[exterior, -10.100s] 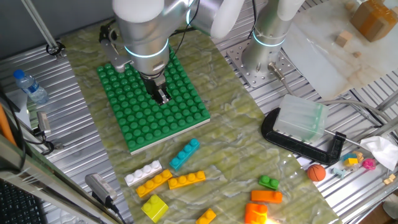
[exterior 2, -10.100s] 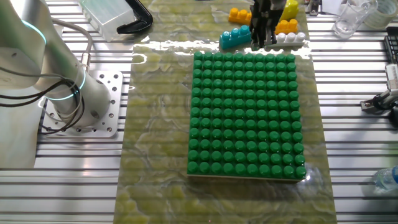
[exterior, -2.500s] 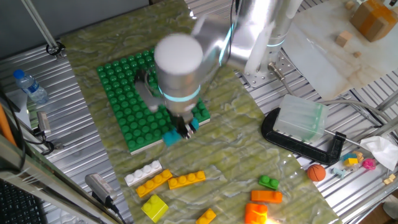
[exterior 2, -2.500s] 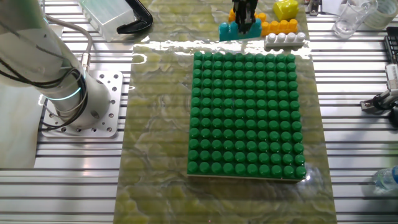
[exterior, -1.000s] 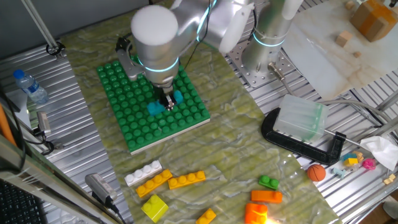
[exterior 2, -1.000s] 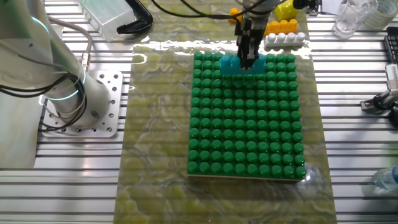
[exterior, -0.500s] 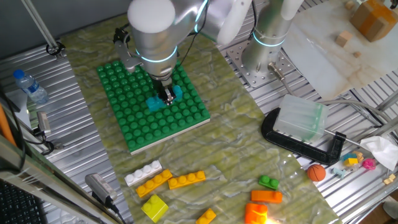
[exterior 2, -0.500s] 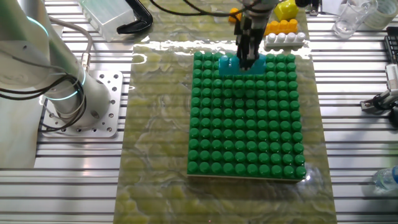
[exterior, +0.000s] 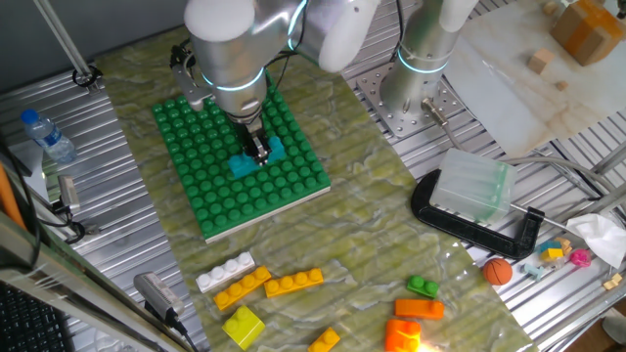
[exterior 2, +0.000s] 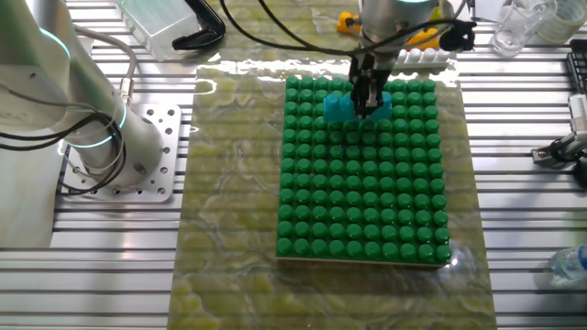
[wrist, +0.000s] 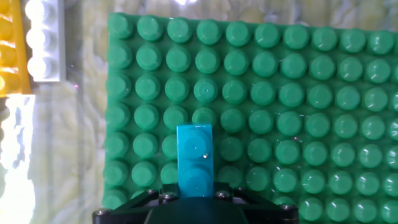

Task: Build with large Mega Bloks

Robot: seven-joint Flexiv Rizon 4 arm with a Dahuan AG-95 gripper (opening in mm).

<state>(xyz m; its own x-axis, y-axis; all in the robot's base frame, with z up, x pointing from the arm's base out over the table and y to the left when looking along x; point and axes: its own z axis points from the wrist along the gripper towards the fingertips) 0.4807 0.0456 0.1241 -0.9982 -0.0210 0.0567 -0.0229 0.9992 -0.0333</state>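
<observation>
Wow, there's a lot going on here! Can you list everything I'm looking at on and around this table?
Studded baseplate: one, green, on the mat.
Cyan brick: one, above the baseplate, in the claw.
White brick: one, near edge of mat.
Yellow-orange bricks: two, beside the white one.
Yellow block: one, below them.
Orange bricks: a few, bottom right.
Green brick: one, short, above the orange ones.
Clamp: one, black, holding a clear box.
Water bottle: one, far left.
Orange ball: one, right.
Claw: one, shut on the cyan brick.
</observation>
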